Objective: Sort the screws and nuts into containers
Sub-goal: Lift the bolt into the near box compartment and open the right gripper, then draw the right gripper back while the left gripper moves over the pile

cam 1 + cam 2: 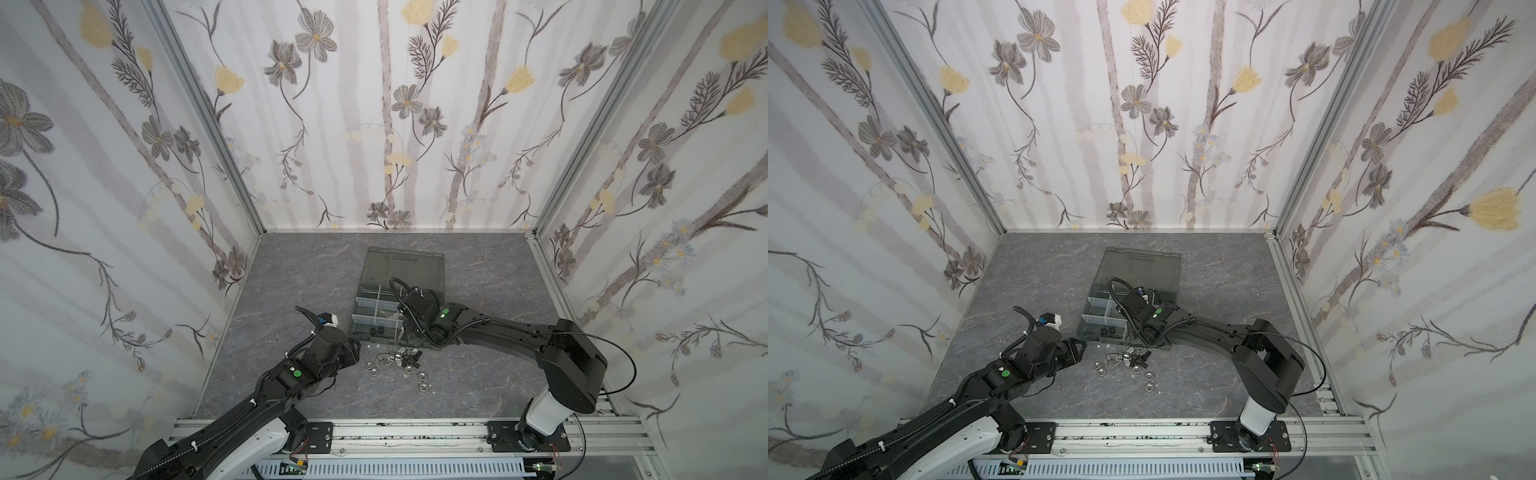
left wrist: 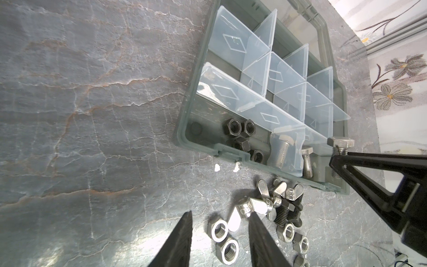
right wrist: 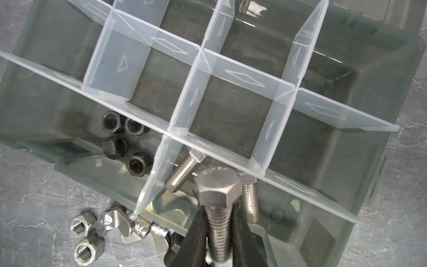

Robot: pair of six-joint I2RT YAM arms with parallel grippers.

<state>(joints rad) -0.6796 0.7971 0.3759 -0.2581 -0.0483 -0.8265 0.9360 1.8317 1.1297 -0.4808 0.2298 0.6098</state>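
The dark grey organiser case [image 1: 358,328] [image 2: 182,129] lies open on the table, split by pale dividers into containers. One front container holds several black nuts [image 2: 240,129] [image 3: 122,138]. The container beside it holds two silver screws [image 2: 283,150] [image 3: 184,171]. My right gripper [image 3: 219,208] is shut on a third silver screw [image 3: 219,191] [image 2: 340,144], held head-up just above that container. Loose silver nuts [image 2: 219,231] [image 1: 399,361], wing nuts [image 2: 277,191] and a black bolt [image 2: 286,212] lie on the table before the case. My left gripper [image 2: 221,212] [image 1: 357,345] hovers open over these nuts.
The smoky lid [image 1: 403,266] lies flat behind the case. Two small white bits [image 2: 216,167] sit on the table by the case's front rim. Flowered walls close the cell on three sides, and a metal rail [image 1: 415,432] runs along the front.
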